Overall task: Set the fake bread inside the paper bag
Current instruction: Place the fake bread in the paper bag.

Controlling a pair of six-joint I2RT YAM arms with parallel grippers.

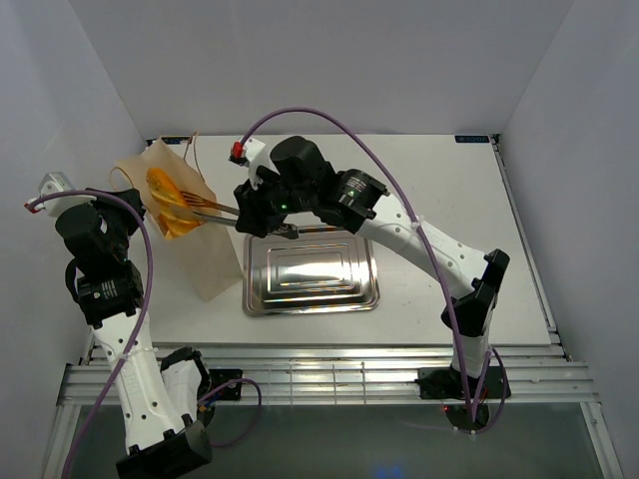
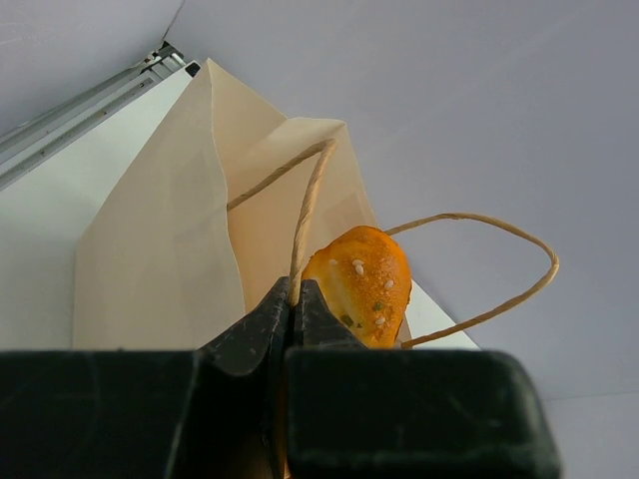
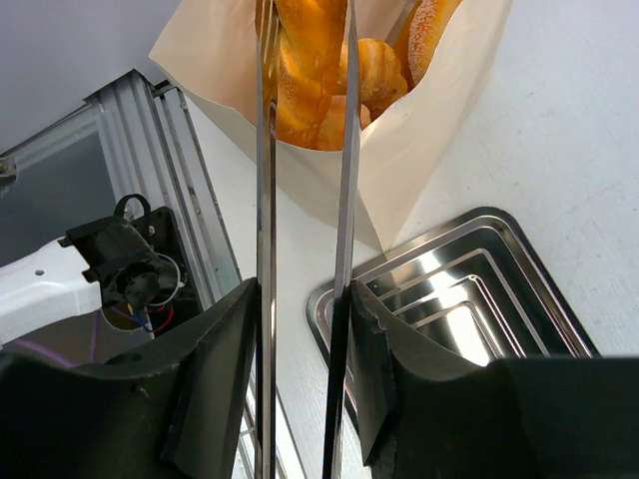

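The cream paper bag (image 1: 205,249) stands at the left of the table, mouth open. Several glossy golden loaves of fake bread (image 1: 168,203) sit inside it; they also show in the right wrist view (image 3: 329,60) and one seeded roll (image 2: 361,281) in the left wrist view. My left gripper (image 2: 294,299) is shut on one cord handle (image 2: 305,215) of the bag. My right gripper (image 3: 300,309) holds long metal tongs (image 3: 265,180). The tongs (image 1: 215,210) reach into the bag's mouth (image 3: 399,110), their arms apart around the bread.
The shiny steel tray (image 1: 312,276) lies just right of the bag, with nothing on it; it also shows in the right wrist view (image 3: 469,289). White walls enclose the table on three sides. An aluminium rail (image 1: 329,379) runs along the near edge.
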